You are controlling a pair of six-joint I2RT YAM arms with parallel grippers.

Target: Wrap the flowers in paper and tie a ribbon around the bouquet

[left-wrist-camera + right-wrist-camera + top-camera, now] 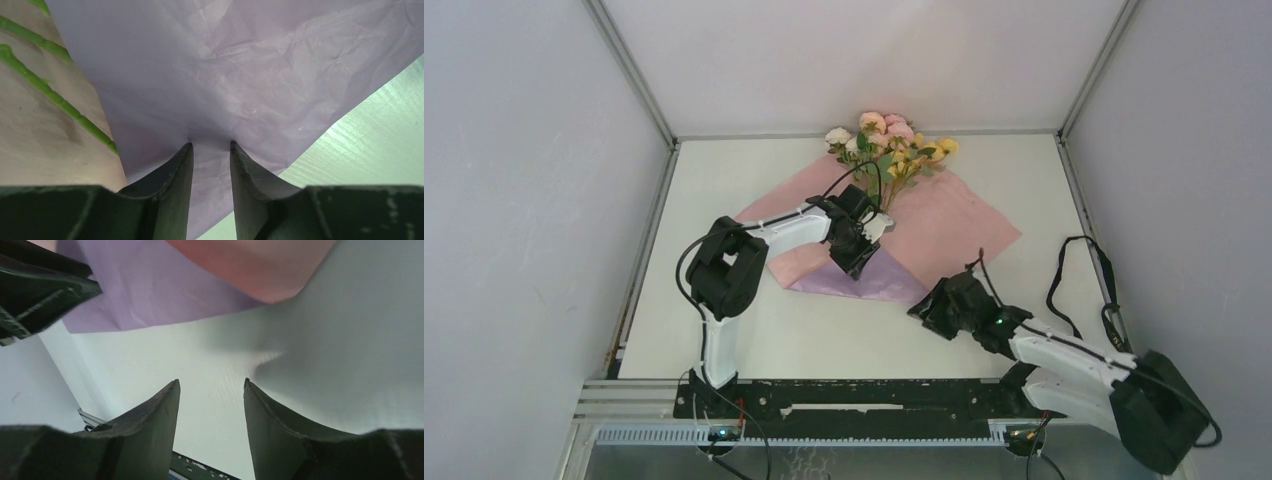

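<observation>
A: Top: flowers lie on the paper beyond the left gripper, one lilac flap folded over beneath it. Black ribbon at the table's right edge. Wrap barely started, tie untouched.
B: Left wrist only: stems left of its tips. Jaws a narrow gap apart, tips on the flap, no clamp visible.
A: Right wrist: right gripper parted, empty, paper edge ahead.

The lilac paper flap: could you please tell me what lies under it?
The green flower stems run under the paper flap at its left edge. Their lower ends, and anything else beneath, are covered.
</observation>
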